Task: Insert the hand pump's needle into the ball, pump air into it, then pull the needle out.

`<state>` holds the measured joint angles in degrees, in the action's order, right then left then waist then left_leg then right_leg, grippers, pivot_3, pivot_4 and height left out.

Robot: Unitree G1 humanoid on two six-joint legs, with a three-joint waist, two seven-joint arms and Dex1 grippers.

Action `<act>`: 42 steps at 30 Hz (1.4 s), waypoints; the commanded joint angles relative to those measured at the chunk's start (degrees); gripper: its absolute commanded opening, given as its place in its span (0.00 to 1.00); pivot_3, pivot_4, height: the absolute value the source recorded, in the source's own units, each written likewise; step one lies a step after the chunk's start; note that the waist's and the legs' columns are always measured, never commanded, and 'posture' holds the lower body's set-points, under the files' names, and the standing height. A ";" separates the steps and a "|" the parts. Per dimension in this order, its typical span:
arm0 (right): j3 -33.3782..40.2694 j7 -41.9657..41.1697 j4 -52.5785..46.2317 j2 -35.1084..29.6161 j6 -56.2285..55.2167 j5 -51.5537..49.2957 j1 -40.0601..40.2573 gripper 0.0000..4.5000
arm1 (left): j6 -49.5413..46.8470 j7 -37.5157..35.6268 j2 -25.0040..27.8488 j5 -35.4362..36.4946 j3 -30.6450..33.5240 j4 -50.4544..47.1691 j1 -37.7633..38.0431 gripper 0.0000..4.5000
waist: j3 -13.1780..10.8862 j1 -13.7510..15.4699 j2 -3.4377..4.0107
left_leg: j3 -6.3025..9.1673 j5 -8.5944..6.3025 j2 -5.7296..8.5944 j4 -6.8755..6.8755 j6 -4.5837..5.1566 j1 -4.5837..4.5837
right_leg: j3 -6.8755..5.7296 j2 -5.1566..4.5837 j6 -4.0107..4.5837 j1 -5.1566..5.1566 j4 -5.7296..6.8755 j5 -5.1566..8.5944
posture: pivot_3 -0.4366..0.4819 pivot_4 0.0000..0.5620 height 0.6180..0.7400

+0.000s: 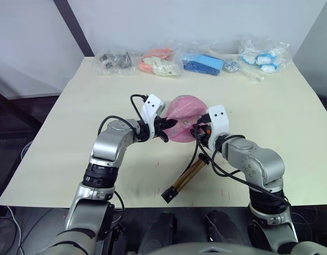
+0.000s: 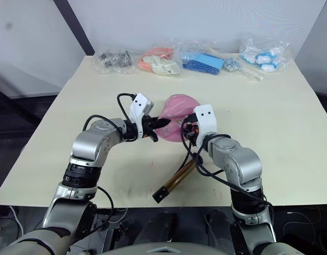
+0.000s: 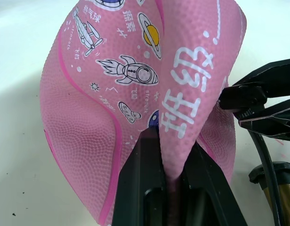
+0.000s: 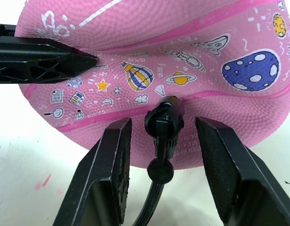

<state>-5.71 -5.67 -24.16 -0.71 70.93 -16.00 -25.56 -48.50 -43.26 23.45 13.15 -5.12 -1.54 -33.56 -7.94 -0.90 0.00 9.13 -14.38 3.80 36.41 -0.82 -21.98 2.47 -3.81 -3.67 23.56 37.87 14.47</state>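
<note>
Pink rubber ball [image 1: 183, 114] looks soft and saggy; left gripper [image 3: 175, 179] pinches its fold, right gripper [image 4: 164, 141] stands wide around needle fitting [image 4: 165, 123]

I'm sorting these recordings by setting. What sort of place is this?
Probably a lab or test room, not a home: a plain pale table against a bare wall, a row of clear plastic bags of small items along its far edge, and cables on the floor beside it.

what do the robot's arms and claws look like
Both arms are silver-grey metal with rounded joint housings and black bands at the joints. Each wrist carries a white box-shaped module with loose black cables looping off it. The left claw and right claw each have two black, tapered fingers with openwork ribbing.
</note>
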 commanded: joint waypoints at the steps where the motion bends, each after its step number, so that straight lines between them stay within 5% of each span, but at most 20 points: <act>1: 0.42 0.12 -1.22 0.45 -1.42 -0.15 -0.57 0.50 | -2.04 -0.64 -0.87 0.82 -3.57 1.42 1.56 0.00 | 0.00 0.00 0.00 | 0.00 0.00 0.00 0.00 0.00 0.00 | 0.00 0.00 0.00 0.00 0.00 0.00 | 0.48 0.27 0.97; 9: 0.13 -0.09 -1.08 0.26 -2.12 -0.19 -0.52 0.50 | -1.97 -0.55 -0.94 0.74 -3.63 1.42 1.70 0.00 | 0.00 0.00 0.00 | 0.00 0.00 0.00 0.01 0.00 0.00 | 0.00 0.00 0.00 0.00 0.01 0.00 | 0.48 0.27 0.97; 15: 0.05 0.01 -1.03 0.34 -2.41 -0.09 -0.39 0.08 | -1.97 -0.47 -1.01 0.78 -3.66 1.35 1.80 0.00 | 0.01 -0.08 -0.01 | -0.01 0.00 0.00 0.04 0.00 0.00 | 0.01 0.00 0.00 0.00 0.03 0.00 | 0.48 0.27 0.97; 24: -0.35 -0.27 -0.55 -0.36 -1.65 -0.03 -0.84 0.08 | -1.59 -0.45 -0.98 0.72 -3.83 1.51 1.83 0.00 | 0.02 -0.06 -0.01 | -0.03 0.00 0.00 0.04 0.00 0.02 | 0.03 0.01 0.00 -0.01 0.04 0.00 | 0.48 0.27 0.97; 42: -16.91 -12.78 10.00 -16.02 -4.32 3.90 -13.21 0.08 | 0.37 -2.69 -1.00 0.42 -6.17 4.47 -0.49 0.00 | 0.04 -0.25 -0.03 | -0.11 -0.03 -0.01 0.08 0.06 0.22 | 0.00 0.04 -0.01 -0.23 0.02 0.00 | 0.48 0.27 0.97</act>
<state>-20.25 -17.03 -15.43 -17.03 67.20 -12.36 -37.79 -46.74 -43.54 23.84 12.61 -6.61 1.35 -35.29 -7.89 -1.15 -0.03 9.02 -14.41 3.80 36.50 -0.76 -21.74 2.47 -3.77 -3.68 23.31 37.90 14.47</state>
